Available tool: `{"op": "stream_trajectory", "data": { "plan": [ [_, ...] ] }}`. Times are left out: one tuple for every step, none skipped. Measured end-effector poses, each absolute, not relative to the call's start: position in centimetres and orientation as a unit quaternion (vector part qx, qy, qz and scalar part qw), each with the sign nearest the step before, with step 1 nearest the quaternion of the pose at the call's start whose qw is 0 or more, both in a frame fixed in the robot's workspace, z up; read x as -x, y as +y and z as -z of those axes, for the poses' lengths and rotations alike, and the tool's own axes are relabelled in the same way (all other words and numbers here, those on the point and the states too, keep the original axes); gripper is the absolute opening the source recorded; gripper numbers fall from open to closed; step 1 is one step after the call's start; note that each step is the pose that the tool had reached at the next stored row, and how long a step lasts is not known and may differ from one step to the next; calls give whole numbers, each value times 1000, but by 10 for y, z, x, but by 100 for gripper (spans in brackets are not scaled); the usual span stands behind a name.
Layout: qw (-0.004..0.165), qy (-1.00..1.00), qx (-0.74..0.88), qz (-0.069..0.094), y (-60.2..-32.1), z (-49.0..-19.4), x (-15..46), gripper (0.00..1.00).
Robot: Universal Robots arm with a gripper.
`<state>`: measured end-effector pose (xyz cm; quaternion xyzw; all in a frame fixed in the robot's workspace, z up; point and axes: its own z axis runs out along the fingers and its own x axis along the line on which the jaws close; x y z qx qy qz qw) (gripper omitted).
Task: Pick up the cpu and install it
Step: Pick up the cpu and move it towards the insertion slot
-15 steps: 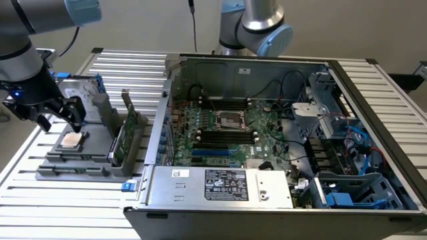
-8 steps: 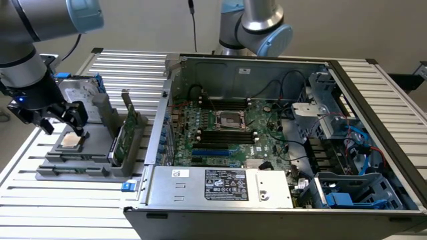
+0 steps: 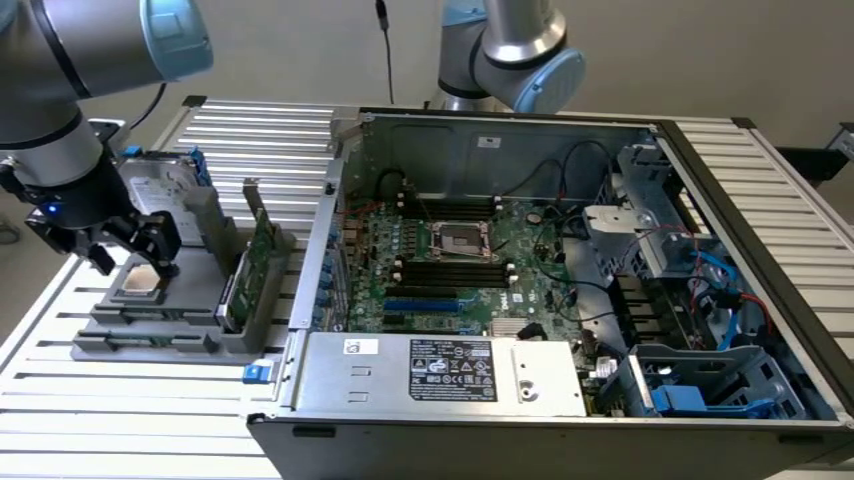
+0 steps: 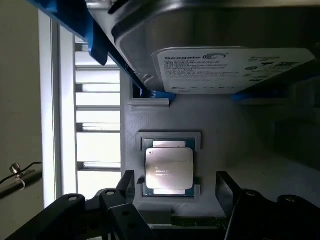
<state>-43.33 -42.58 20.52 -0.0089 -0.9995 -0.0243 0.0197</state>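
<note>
Gripper (image 4: 174, 184) is hovering with jaws spread wide, empty, over the cpu (image 4: 169, 167).
You're seeing it lying flat in its grey holder (image 4: 225, 145); closing off-centre could be tilting or jamming it against the pocket's rim.
</note>
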Motion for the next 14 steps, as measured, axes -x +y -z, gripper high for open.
{"op": "stream_trajectory", "data": {
  "plan": [
    [20, -999, 10, 24, -425, -203, 433, 75],
    [20, -999, 11, 24, -425, -202, 433, 75],
    [20, -999, 12, 24, -425, -200, 433, 75],
    [20, -999, 13, 24, -424, -198, 433, 75],
    [20, -999, 13, 24, -424, -196, 433, 75],
    [20, -999, 13, 24, -424, -194, 433, 75],
    [20, -999, 13, 24, -424, -192, 433, 75],
    [20, -999, 13, 25, -424, -191, 433, 75],
    [20, -999, 13, 25, -424, -190, 433, 75],
    [20, -999, 13, 25, -424, -189, 433, 75],
    [20, -999, 13, 25, -424, -189, 433, 75],
    [20, -999, 13, 25, -424, -188, 433, 75],
    [20, -999, 13, 25, -424, -187, 433, 75],
    [20, -999, 13, 25, -424, -187, 433, 75]
  ]
}}
